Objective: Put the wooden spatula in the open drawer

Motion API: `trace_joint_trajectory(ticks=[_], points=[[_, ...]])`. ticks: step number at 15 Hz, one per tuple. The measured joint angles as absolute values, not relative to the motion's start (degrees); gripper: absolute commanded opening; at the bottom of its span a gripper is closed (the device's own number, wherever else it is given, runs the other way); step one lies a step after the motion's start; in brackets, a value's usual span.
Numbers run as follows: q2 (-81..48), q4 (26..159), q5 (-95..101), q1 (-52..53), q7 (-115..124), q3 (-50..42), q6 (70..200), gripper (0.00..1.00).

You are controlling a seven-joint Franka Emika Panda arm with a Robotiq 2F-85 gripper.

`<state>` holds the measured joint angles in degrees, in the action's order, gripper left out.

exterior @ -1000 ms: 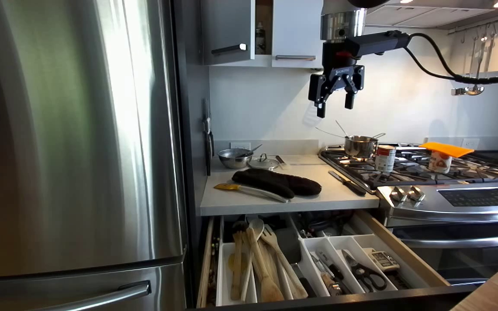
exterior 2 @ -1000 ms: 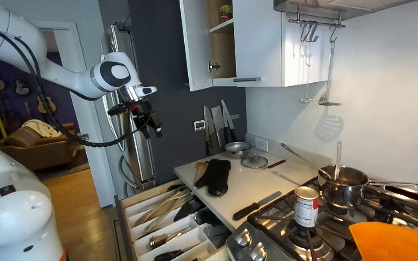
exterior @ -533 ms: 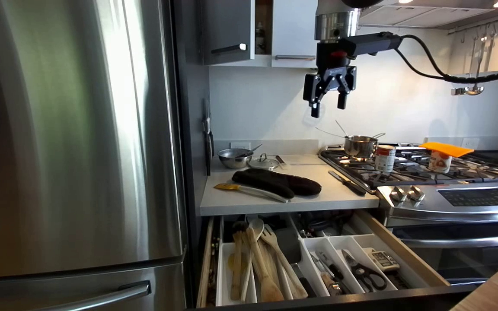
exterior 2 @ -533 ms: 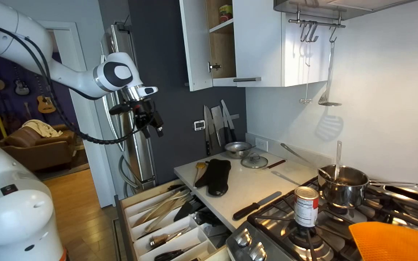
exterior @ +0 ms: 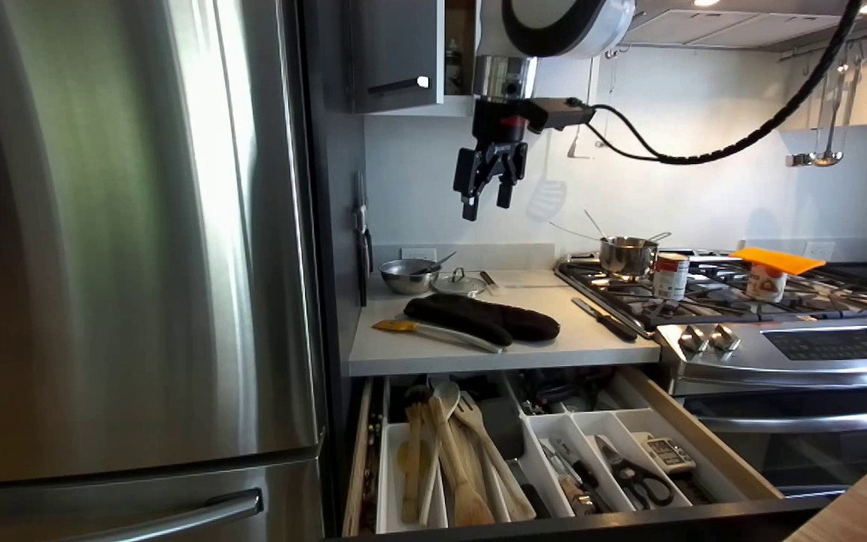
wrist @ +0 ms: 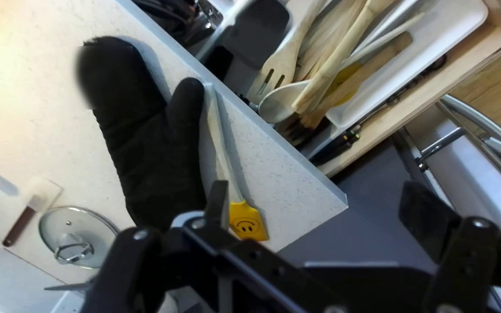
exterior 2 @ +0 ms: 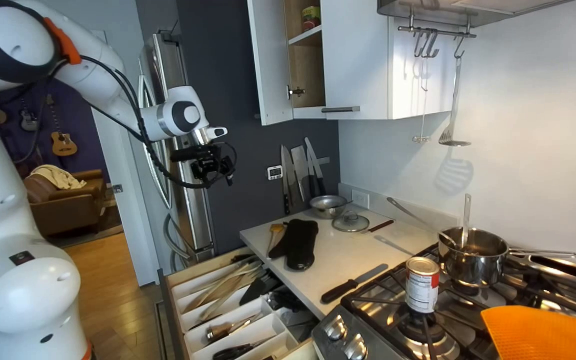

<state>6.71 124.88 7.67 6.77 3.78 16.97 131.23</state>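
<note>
My gripper (exterior: pixel 487 203) hangs well above the level of the countertop (exterior: pixel 580 340), pointing down, fingers spread wide. The yellow-headed spatula (wrist: pixel 225 158) lies on the countertop: smiley face on the head, pale handle, can't confirm it's wood from here. Handle runs just beside the thumb of the black oven mitt (wrist: pixel 155 152); can't tell if they touch. In my wrist view one fingertip shows just beside the spatula's head. The open drawer (exterior: pixel 698 434) sits below, white dividers in it. I see wooden utensils (exterior: pixel 454 452) crisscrossed on its side toward the stainless refrigerator (exterior: pixel 140 263), black-handled scissors (exterior: pixel 625 473) in a slot nearer the gas range (exterior: pixel 734 369). Past the mitt: glass lid (exterior: pixel 458 286), metal bowl (exterior: pixel 407 282). Black-handled knife (exterior 2: pixel 350 287) near the range; saucepan (exterior 2: pixel 473 267) on it.
</note>
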Motion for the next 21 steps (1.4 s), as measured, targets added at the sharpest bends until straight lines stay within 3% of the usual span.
trace_joint_trajectory(ticks=[12,21], points=[[-19.7,110.8,8.12,8.41,-3.85,12.05,145.24,1.0],[-27.48,104.74,7.95,8.48,-6.48,11.05,148.18,1.0]])
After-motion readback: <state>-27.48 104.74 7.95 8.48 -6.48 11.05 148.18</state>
